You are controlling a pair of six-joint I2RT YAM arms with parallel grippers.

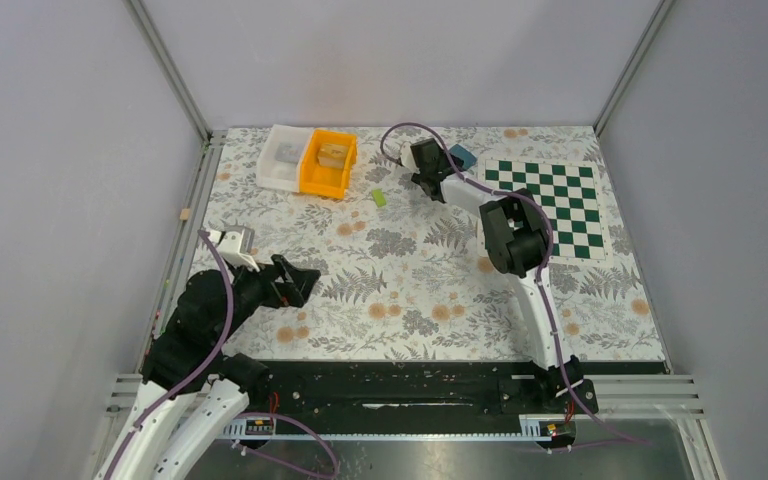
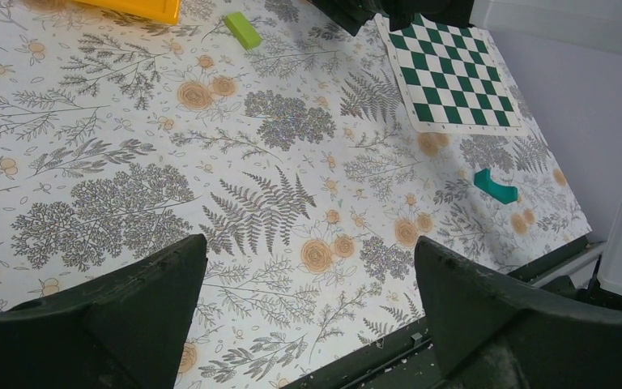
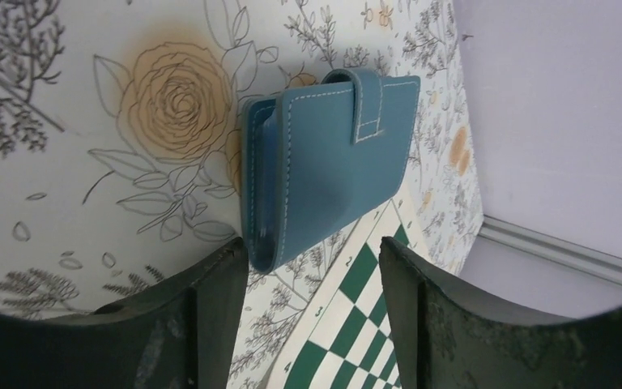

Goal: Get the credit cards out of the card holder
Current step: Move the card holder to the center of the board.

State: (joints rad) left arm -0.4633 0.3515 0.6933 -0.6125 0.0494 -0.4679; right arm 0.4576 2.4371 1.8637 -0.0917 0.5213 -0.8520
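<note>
Floral tabletop (image 1: 400, 290) | right fingers (image 3: 210, 308) parted, unclamped, blue card holder (image 3: 332, 162) at their tips | left fingers (image 2: 129, 308) wide, empty

so the card holder (image 3: 332, 162) is a blue leather one with white stitching, folded shut, strap tab wrapped over its edge. It sits on the counter's far side, right by the chessboard corner. From my end the credit cards are hidden.

Plain pale lilac-grey walls (image 1: 50, 150) close in the left, far and right sides. Aluminium posts (image 1: 167, 65) rise at the far corners. The tabletop (image 1: 400, 290) wears a fern-and-flower print.
</note>
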